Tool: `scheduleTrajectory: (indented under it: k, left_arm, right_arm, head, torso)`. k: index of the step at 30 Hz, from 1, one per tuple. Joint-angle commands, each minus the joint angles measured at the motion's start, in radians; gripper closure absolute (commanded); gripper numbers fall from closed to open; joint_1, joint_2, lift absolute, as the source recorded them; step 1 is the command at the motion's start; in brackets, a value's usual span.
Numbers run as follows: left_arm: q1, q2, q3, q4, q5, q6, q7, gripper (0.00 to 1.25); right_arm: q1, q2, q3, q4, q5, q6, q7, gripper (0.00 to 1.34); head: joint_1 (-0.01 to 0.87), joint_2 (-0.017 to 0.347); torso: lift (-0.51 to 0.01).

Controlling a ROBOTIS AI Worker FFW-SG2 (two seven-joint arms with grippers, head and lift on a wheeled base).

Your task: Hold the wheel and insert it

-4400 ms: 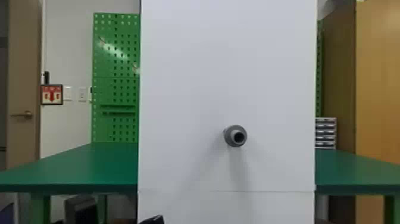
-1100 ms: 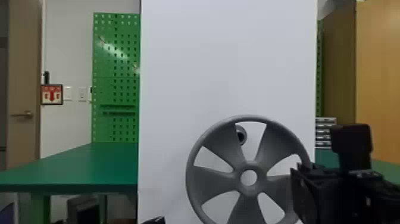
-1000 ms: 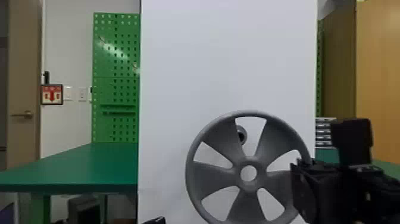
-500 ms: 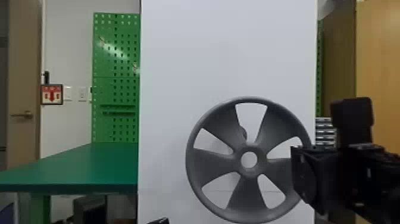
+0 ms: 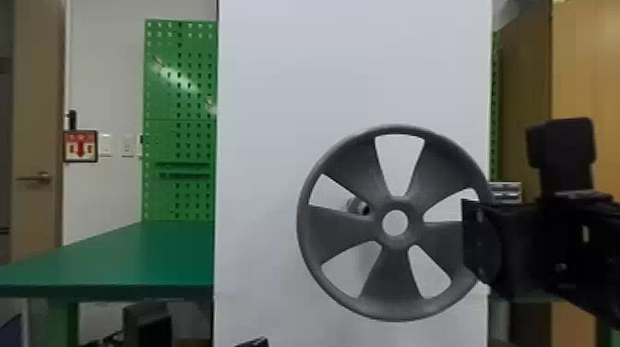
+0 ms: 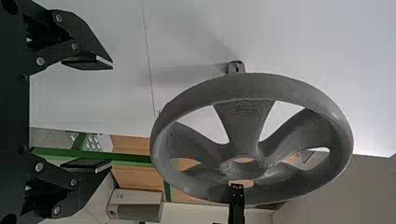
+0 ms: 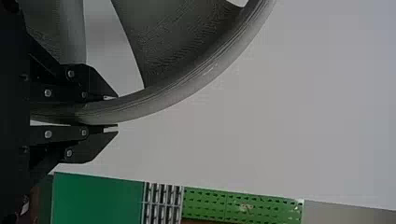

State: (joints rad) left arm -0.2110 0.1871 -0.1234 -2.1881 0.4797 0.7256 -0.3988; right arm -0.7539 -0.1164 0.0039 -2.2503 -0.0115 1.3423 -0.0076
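Toward 4 o'clock from the head view's centre, the dark grey five-spoked wheel stands upright, hub axis nearly level toward the flat white panel, rim clamped at 3 o'clock by the black right gripper; the black left gripper, outside that view, is partly open. The grey cylindrical peg projects behind the wheel's 10 o'clock opening; the green-topped table lies at 8 o'clock. Wheel finish: matte, finely ridged, round central bore.

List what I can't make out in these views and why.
- Head view: part of the wheel, behind the right gripper; the black object, cut off by the bottom edge.
- Left wrist view: part of the peg, behind the wheel.
- Right wrist view: the wheel's upper part, beyond the picture's edge.
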Motion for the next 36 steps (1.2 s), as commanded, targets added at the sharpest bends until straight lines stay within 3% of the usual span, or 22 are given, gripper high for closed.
scheduleTrajectory:
  k: [1,36]
  left_arm:
    - [-0.005,0.002,-0.007,0.005,0.002,0.0,0.0,0.5]
    - [-0.014,0.005,-0.016,0.014,0.008,0.0,0.0,0.5]
  right_arm:
    - [-0.018,-0.003,0.001,0.006,-0.001,0.006,0.0,1.02]
    - [-0.041,-0.006,0.007,0.023,-0.004,0.011,0.0,1.02]
  head:
    - [0.0,0.015]
    - [0.0,0.015]
  torso:
    - [-0.491]
    - [-0.491]
